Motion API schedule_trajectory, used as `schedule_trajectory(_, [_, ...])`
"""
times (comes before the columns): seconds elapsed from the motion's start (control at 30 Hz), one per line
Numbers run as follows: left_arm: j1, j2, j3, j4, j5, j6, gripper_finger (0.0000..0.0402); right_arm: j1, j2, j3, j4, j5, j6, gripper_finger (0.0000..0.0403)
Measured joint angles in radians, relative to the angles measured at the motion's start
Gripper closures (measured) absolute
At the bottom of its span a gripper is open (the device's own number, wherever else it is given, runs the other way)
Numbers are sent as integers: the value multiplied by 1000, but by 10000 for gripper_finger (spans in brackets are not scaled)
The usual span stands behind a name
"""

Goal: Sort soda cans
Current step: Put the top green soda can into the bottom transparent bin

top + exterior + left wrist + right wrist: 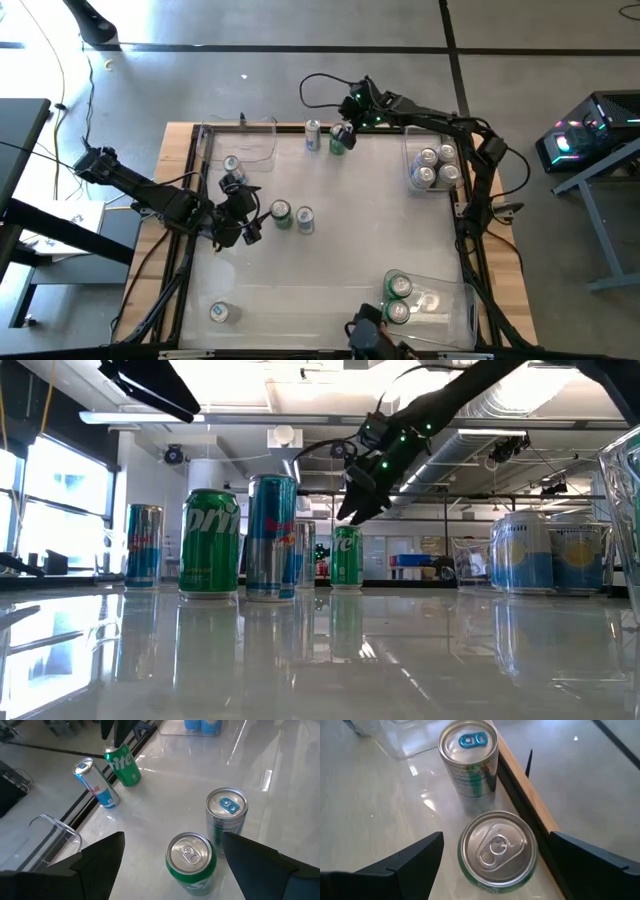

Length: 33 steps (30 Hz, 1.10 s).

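Green soda can (497,847) sat under the wide right end effector (495,865); descending crooked risked toppling the silver can (468,762) just beside it, left end effector (172,865) wide too

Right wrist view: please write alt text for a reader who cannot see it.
The open right gripper hovers above a green soda can standing upright on the glossy white table. A silver can with a blue tab stands just beyond it, beside the table's wooden edge.
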Motion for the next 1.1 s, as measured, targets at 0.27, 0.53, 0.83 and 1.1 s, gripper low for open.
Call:
schedule_trajectory(0.27, [5, 0, 0, 1, 15, 2, 73, 1, 48, 0, 6, -5, -24, 45])
schedule_trajectory(0.53, [5, 0, 0, 1, 15, 2, 73, 24, 62, -1, 1, 1, -130, 45])
schedule_trajectory(0.83, [5, 0, 0, 1, 15, 2, 73, 27, 75, -1, -22, 4, -124, 49])
schedule_trajectory(1.1, [5, 0, 0, 1, 15, 2, 73, 36, 77, 0, -20, 33, -110, 117])
